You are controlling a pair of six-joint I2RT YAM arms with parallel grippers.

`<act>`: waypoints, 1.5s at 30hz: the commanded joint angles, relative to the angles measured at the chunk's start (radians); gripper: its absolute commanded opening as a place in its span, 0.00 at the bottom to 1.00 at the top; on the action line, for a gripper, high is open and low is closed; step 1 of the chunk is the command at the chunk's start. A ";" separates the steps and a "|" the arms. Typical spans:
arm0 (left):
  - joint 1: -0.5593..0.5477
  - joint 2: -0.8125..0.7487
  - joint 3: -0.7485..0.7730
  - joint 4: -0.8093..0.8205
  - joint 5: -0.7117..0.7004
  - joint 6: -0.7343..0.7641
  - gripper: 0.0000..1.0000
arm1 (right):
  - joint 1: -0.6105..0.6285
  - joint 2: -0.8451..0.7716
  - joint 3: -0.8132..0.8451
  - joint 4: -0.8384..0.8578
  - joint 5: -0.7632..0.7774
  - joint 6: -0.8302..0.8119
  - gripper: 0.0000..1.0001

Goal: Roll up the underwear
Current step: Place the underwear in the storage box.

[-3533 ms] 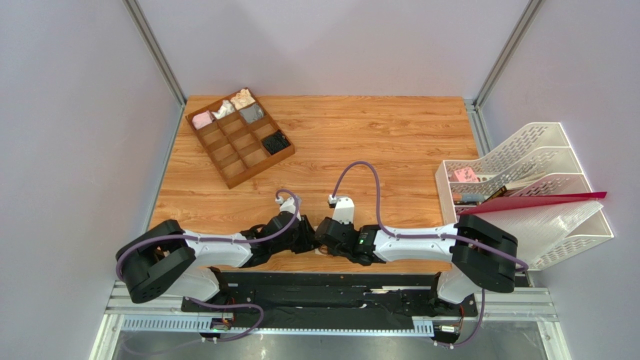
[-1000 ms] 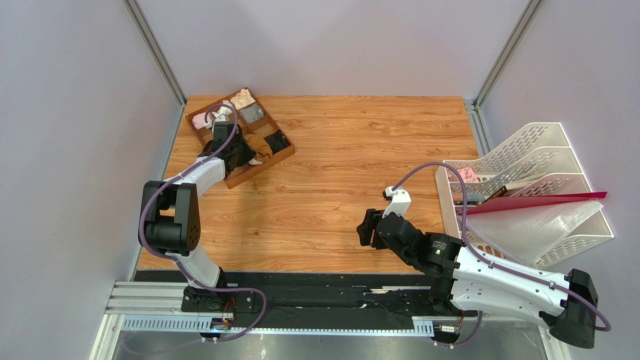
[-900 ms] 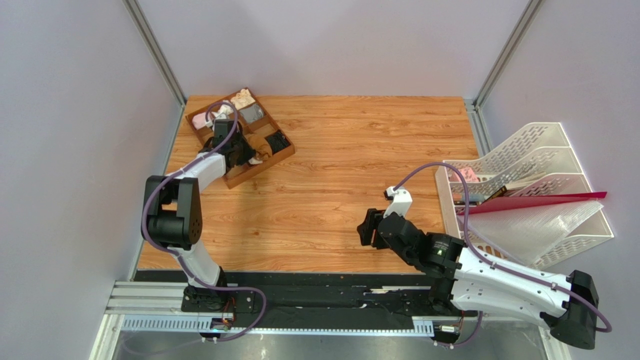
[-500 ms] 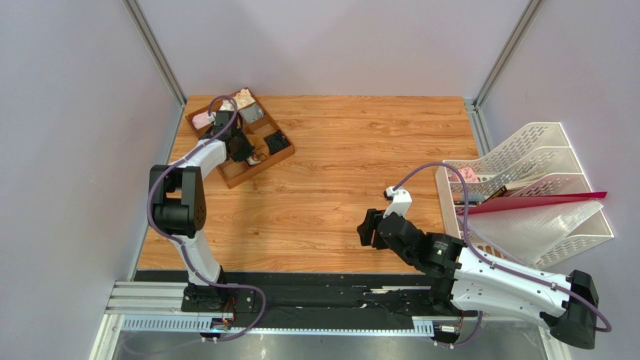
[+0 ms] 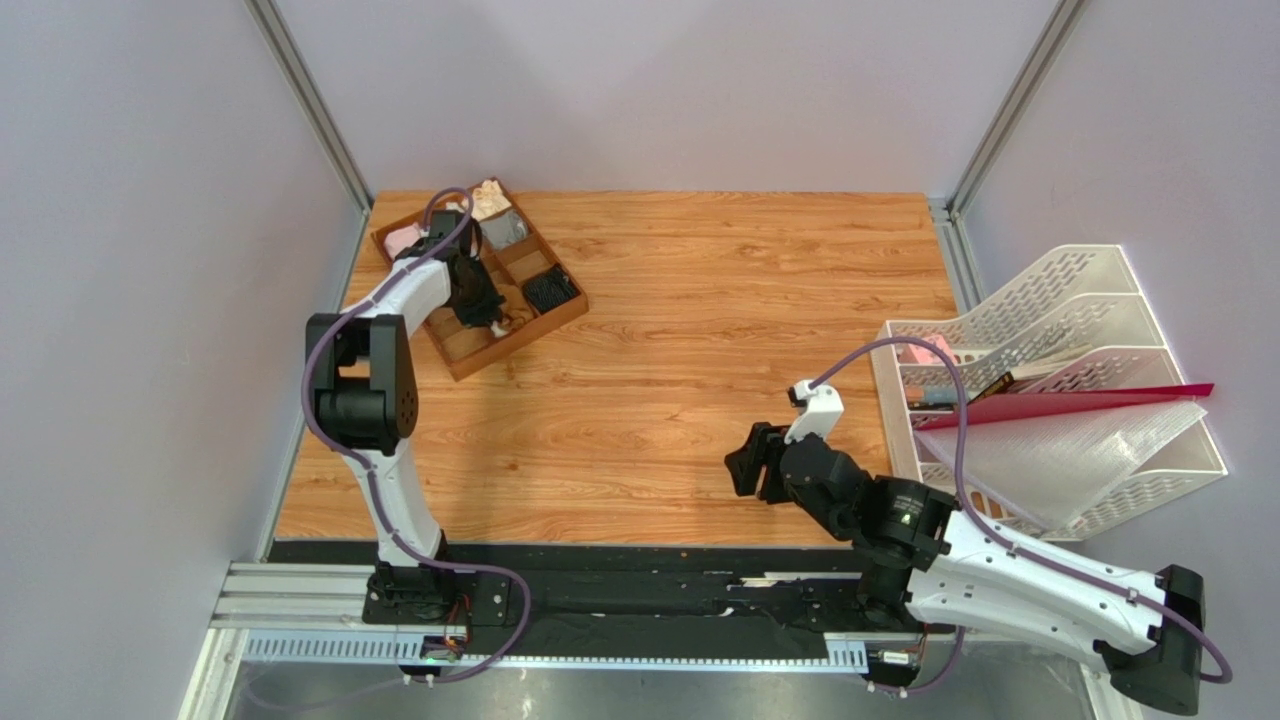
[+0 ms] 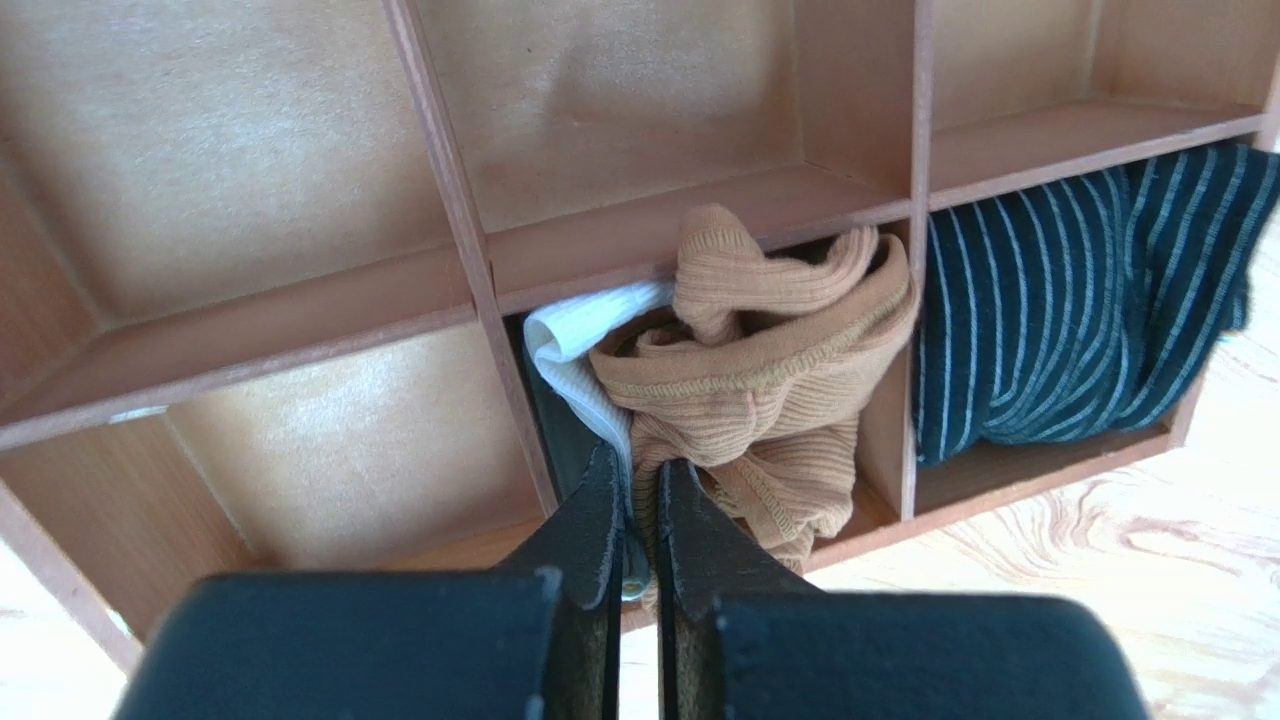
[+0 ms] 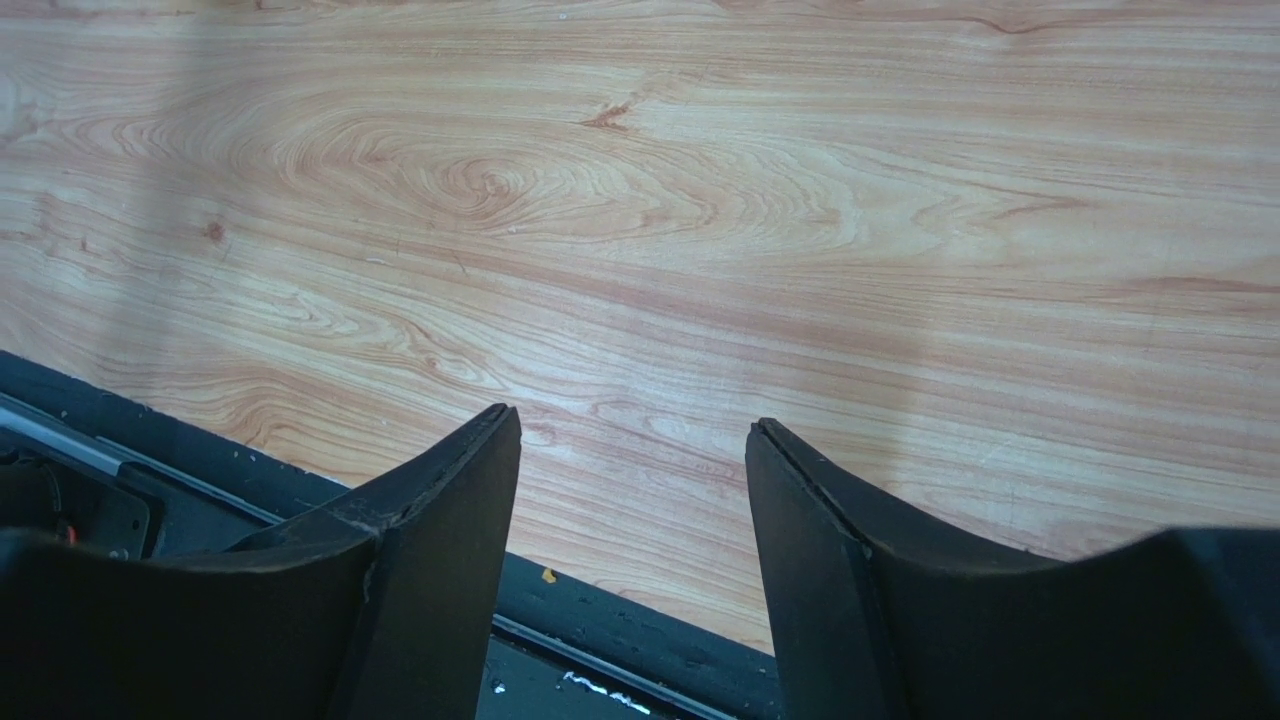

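Observation:
The underwear (image 6: 766, 375) is a bunched brown ribbed bundle with a white band (image 6: 579, 338). It sits in a compartment of the wooden divider tray (image 6: 451, 225). My left gripper (image 6: 639, 473) is shut on the underwear's near side, pinching brown fabric and the band between its fingertips. From above, the left gripper (image 5: 484, 308) reaches over the tray (image 5: 466, 353) and hides most of the bundle. My right gripper (image 7: 631, 435) hangs open and empty over bare wood by the table's front edge, and the top view shows this right gripper (image 5: 747, 462) far from the tray.
A dark striped fabric (image 6: 1052, 300) fills the compartment right of the underwear. Pink (image 5: 403, 237), cream (image 5: 489, 195) and grey (image 5: 505, 225) bundles lie in the tray's back cells. White file racks (image 5: 1052, 360) with a red folder (image 5: 1082, 402) stand at the table's right edge.
My left arm has stretched further over the tray, carrying the underwear down into a compartment, where it now shows less from above. The right arm has drifted slightly right and up, its gripper now open wider.

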 commanded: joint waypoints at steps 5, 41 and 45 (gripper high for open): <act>0.005 0.100 0.094 -0.126 0.048 0.047 0.00 | -0.003 -0.117 -0.015 -0.063 0.045 0.024 0.61; -0.041 -0.047 0.222 -0.143 0.015 0.164 0.50 | -0.004 -0.049 0.011 -0.054 0.047 0.004 0.61; -0.043 0.037 0.260 -0.171 0.008 0.169 0.50 | -0.004 -0.038 0.019 -0.052 0.045 0.004 0.61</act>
